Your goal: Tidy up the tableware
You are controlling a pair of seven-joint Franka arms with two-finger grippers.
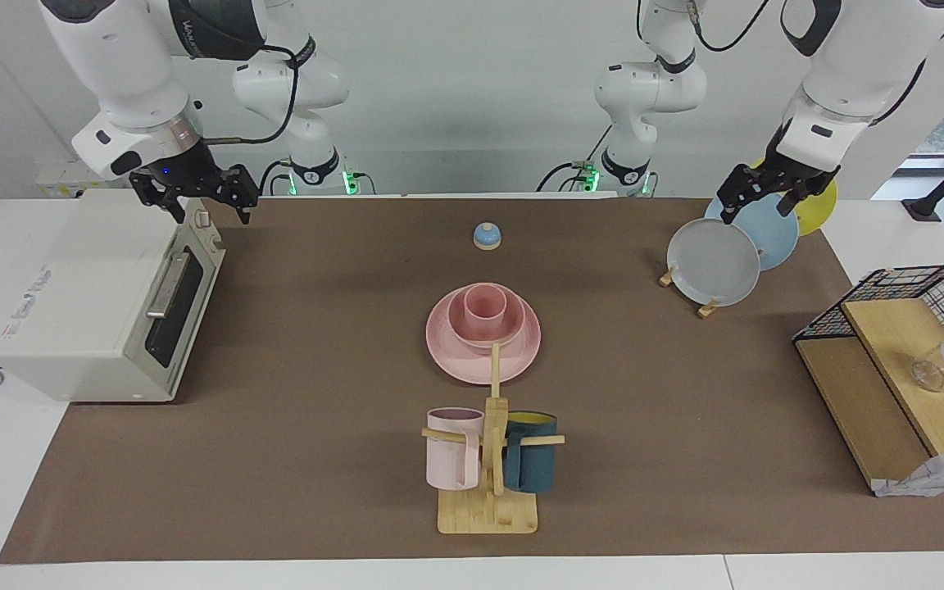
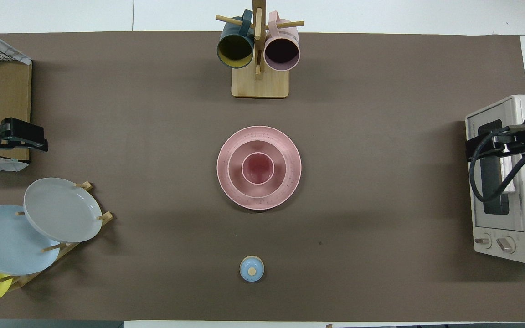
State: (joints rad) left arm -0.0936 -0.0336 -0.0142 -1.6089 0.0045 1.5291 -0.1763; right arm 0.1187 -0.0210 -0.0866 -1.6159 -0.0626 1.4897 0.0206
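Tableware first. Read the places as on a clock laid on the table, twelve o'clock pointing away from the robots.

Found the pink plate [image 1: 447, 356] at the centre of the brown mat [image 1: 275, 459]. Saw the bowl [image 1: 457, 328] resting on it, and the cup [image 1: 485, 311] standing upright inside the bowl.

At twelve o'clock from this stack, noted a wooden mug rack [image 1: 488, 512] with a pale pink mug [image 1: 451, 451] and a teal mug [image 1: 531, 463] hanging on it. At six o'clock, a small blue dome [image 1: 487, 236].

Near eight o'clock, saw a grey plate [image 1: 714, 262], a blue plate [image 1: 771, 233] and a yellow plate [image 1: 820, 209] leaning in a row. Found the left gripper [image 1: 767, 197] in the air over them, jaws spread, holding nothing.

At three o'clock, noted a toaster oven [image 1: 87, 303]. Found the right gripper [image 1: 193, 197] over it, jaws spread as well, holding nothing.
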